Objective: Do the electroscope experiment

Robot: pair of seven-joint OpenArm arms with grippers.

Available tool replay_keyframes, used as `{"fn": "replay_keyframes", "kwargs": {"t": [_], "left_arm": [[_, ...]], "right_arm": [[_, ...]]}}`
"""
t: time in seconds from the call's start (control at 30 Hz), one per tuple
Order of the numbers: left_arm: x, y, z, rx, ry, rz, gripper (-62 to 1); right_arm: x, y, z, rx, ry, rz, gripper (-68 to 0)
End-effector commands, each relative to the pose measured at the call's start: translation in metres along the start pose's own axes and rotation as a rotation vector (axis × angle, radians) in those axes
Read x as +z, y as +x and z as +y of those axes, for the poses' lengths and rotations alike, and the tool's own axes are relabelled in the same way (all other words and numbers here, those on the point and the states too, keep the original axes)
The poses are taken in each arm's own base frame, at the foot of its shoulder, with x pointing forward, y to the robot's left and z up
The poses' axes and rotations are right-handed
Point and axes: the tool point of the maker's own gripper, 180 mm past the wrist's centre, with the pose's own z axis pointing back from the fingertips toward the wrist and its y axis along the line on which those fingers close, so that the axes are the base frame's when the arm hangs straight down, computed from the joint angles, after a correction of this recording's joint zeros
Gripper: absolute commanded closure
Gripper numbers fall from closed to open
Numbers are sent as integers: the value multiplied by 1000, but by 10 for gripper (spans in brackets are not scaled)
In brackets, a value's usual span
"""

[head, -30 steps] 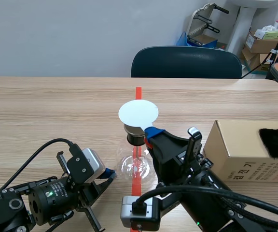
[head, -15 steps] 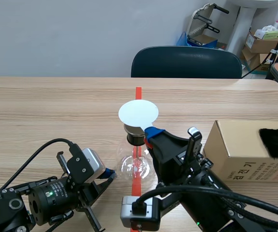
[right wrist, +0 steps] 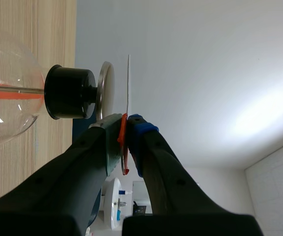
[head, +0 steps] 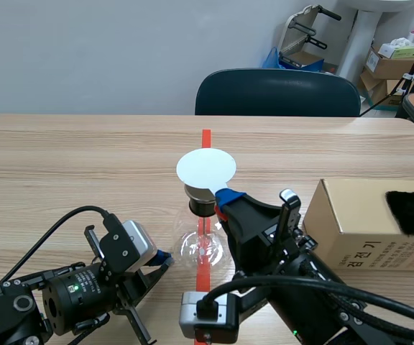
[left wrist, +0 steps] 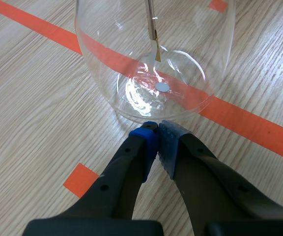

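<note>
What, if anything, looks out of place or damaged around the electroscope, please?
Nothing stands out: the glass flask stands upright and unbroken on the tape line, the right pincer holds the white disc parallel to its metal top plate, and the shut left pincer sits at its base.

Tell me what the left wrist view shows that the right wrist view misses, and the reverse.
Left wrist only: the left gripper, shut on nothing, with its tips at the base of the glass flask, and the foil leaf hanging inside it.
Right wrist only: the right gripper, shut on the thin white disc. The disc is seen edge-on, a small gap from the metal plate on the black stopper.
Both: the glass flask.
</note>
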Motion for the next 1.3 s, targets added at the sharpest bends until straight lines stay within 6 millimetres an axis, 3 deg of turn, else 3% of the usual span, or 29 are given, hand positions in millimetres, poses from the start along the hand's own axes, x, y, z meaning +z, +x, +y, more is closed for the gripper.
{"fn": "replay_keyframes", "kwargs": {"t": [0.0,0.9,1.07,1.27], "left_arm": [[-2,11,0,5,7,-37,-34],[-2,11,0,5,7,-38,-34],[-2,11,0,5,7,-38,-34],[-2,11,0,5,7,-38,-34]], "right_arm": [[-3,-4,-8,15,-28,4,-17],[-3,-5,-8,14,-28,13,-17],[-2,-18,-8,13,-29,87,-17],[4,-50,-8,11,-30,264,-17]]}}
